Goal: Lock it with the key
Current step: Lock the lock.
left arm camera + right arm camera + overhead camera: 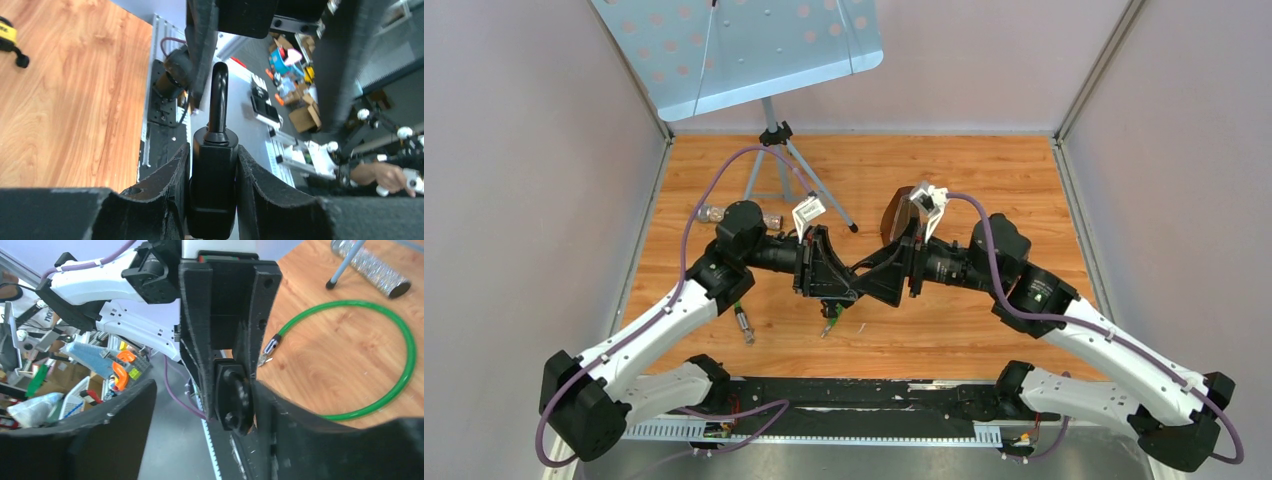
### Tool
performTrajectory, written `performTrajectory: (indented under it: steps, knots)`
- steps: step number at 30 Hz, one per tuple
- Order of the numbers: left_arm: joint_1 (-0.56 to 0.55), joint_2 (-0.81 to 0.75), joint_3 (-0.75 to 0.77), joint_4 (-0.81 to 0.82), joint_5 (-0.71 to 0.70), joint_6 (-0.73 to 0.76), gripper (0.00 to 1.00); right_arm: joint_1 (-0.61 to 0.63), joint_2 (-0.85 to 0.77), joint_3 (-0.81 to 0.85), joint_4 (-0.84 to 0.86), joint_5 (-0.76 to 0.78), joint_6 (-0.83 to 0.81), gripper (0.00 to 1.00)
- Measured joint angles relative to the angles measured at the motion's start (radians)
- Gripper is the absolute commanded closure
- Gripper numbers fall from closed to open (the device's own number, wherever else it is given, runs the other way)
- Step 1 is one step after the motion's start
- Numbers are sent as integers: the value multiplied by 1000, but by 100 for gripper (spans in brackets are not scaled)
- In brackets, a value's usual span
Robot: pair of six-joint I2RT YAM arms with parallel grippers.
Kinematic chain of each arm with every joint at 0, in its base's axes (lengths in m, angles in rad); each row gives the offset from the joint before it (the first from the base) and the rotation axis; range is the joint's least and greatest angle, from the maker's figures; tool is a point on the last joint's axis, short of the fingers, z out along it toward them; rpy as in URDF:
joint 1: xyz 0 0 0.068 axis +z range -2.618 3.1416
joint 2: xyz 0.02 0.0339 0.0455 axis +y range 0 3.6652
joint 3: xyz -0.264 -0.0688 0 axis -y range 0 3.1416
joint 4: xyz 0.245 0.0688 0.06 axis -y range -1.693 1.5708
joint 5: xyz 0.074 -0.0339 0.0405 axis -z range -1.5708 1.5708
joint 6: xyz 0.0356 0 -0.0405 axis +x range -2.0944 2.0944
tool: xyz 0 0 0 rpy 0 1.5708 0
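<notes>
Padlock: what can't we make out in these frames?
- Left wrist: padlock base is cut off by the bottom edge. The fingers cover its sides. The shackle is edge-on, so latched or not is unclear.
- Right wrist: its end face is dark, so key inserted or not is unclear.
- Top external: it is hidden where left gripper meets right gripper.

In the left wrist view the padlock (212,185) runs off the 6 o'clock edge; room clutter (300,115) at 2 o'clock is too small to name. From above, the arms (854,275) hide the padlock. A right finger (325,440) covers the green loop's (350,302) 7 o'clock arc.
</notes>
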Motion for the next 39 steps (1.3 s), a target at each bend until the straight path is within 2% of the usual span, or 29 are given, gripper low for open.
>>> performTrajectory:
  steps: [2,5,11,15,23,27,33,36,39]
  knots:
    - [-2,2,-6,5,-44,-23,100,0,-20,-8,19,15,9,12]
    - [-6,-12,-34,58,-126,-84,100,0,-85,-72,68,54,16,8]
    - [-20,-92,-109,154,-369,-183,100,-1,-187,-242,202,121,39,8]
    - [-27,-126,-134,259,-499,-225,100,-1,-190,-320,312,152,60,12]
    - [-38,-140,-153,444,-635,-304,100,13,-67,-336,502,146,91,26]
    - [-44,-141,-181,520,-668,-333,100,45,14,-336,617,142,93,31]
    - [-46,-141,-209,609,-689,-356,100,78,102,-325,734,143,84,43]
    - [-46,-141,-219,651,-692,-365,100,87,134,-310,763,144,77,63]
    - [-46,-141,-229,699,-691,-372,100,91,149,-305,789,145,71,77]
